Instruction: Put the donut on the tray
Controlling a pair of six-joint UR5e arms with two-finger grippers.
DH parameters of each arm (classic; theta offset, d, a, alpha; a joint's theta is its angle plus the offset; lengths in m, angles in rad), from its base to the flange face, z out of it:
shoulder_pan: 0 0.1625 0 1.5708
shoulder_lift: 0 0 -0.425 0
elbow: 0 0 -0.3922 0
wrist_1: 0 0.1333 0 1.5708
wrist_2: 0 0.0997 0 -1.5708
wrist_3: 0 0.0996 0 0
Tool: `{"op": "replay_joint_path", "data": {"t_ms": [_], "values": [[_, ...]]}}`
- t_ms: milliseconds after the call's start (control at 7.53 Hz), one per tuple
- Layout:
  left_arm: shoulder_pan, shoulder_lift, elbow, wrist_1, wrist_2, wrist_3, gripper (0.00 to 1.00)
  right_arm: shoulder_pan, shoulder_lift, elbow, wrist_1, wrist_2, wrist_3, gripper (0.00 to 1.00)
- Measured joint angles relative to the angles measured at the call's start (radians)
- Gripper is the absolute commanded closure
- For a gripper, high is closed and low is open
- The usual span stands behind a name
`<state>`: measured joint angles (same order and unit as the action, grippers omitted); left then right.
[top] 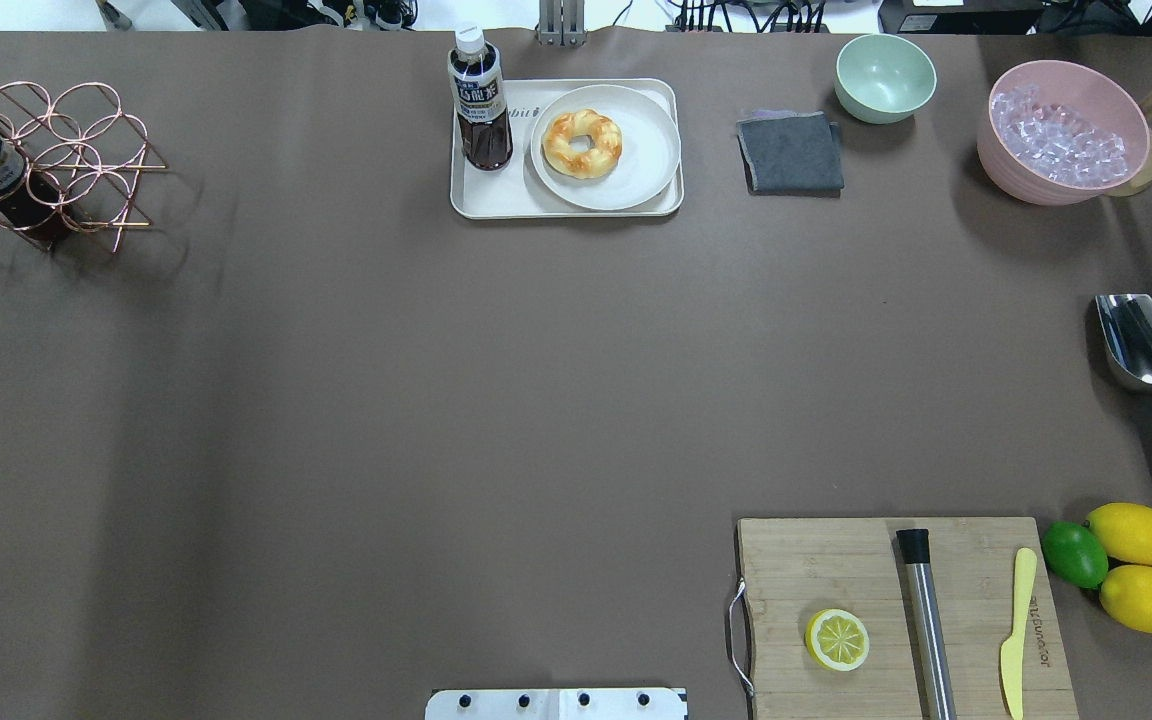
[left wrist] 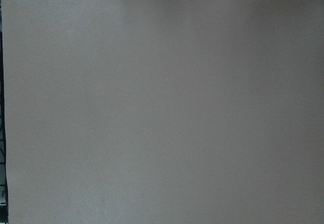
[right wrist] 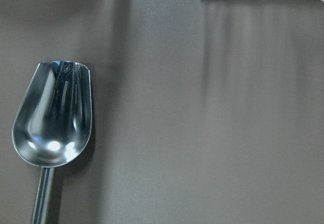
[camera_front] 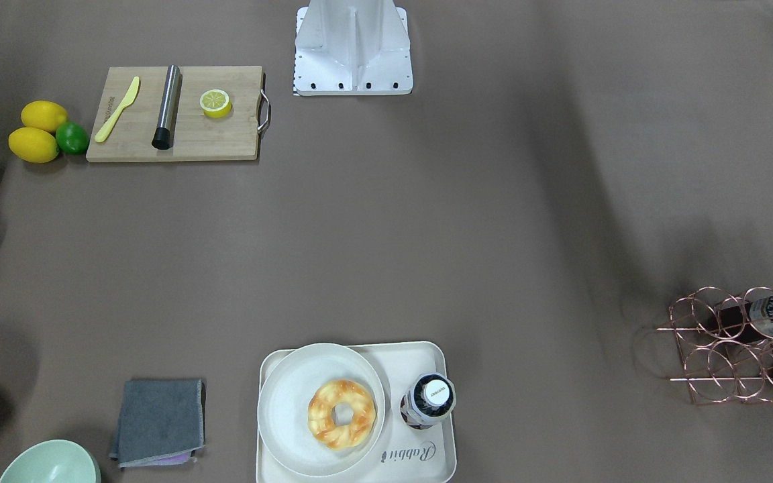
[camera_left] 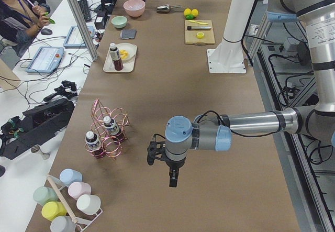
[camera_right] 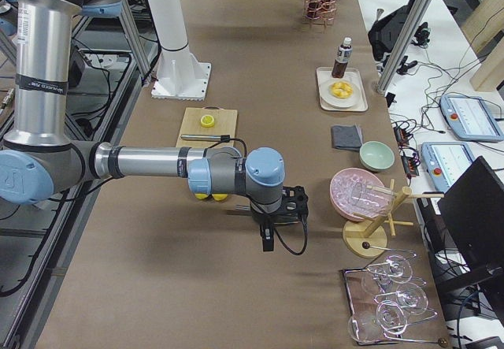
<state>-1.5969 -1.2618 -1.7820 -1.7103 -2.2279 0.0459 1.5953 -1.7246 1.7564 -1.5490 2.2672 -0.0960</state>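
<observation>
Donut (top: pixel 582 143) is lying where, against the tray (top: pixel 496 200)? (KM)

Inside the tray's rim, but not touching the tray itself. It is resting flat on a plate (top: pixel 648 150) that is filling one end of the tray. A bottle (top: pixel 479 100) is standing at the tray's other end, just beside the plate. (JT)

Grippers? (KM)

Left gripper (camera_left: pixel 172 178) and right gripper (camera_right: pixel 267 241) are both hanging over the table (top: pixel 336 400), well apart from the tray. They are showing in the side views only, so I am not telling wide from narrow for either pincer. (JT)

Handling? (KM)

I am judging it light and probably soft, so a hard squeeze is likely to be denting it. The glazed patches are looking slick and the twisted ridges less so. The hole is looking too small for a finger. I am leaning towards a gentle pinch across the ring's outer edge, approaching from the side facing away from the bottle. (JT)
</observation>
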Motion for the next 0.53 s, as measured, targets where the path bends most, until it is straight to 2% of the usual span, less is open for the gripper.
{"op": "replay_joint_path", "data": {"t_ms": [531], "values": [[0.0, 0.001, 0.001, 0.0, 0.001, 0.0, 0.02, 0.0, 0.001, -0.007, 0.001, -0.006, -0.003, 0.0]]}}
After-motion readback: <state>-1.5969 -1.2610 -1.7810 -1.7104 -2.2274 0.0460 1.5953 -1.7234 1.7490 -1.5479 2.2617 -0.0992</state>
